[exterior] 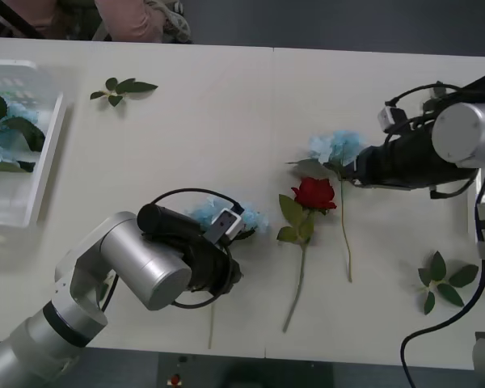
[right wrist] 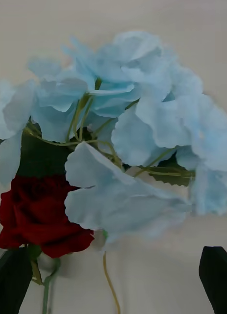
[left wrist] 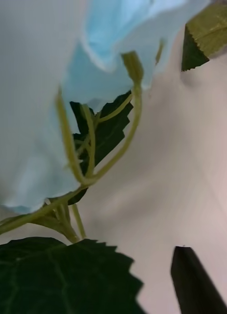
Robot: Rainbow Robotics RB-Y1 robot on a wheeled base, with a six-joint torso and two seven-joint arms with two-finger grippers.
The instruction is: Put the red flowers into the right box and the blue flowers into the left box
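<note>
Right now one red rose (exterior: 314, 194) lies flat near the middle of the white table (exterior: 226, 113), its bloom pointing away from the robot and its thin green stem running back toward the near edge. Just beside it, on the right, lies a blue flower (exterior: 336, 147) with a fluffy pale head and a long stem. In the right wrist view the blue flower (right wrist: 128, 122) is very close, and the red rose (right wrist: 39, 213) sits next to it. The right gripper (exterior: 357, 171) is a little above the table, right at that blue flower. Its two black fingers (right wrist: 216, 274) are spread wide apart, and nothing is between them.

Another blue flower (exterior: 206, 214) lies left of the rose, partly hidden under the left gripper (exterior: 230, 230). I cannot tell if that claw is spread or pinching.

Far to the left, the left box (exterior: 44, 158) sits at the table edge. It has a blue flower with dark leaves (exterior: 12, 129) inside it.

Two loose leaf sprigs lie on the table, one near the far side (exterior: 121, 89) and one near the right edge (exterior: 444, 279).
</note>
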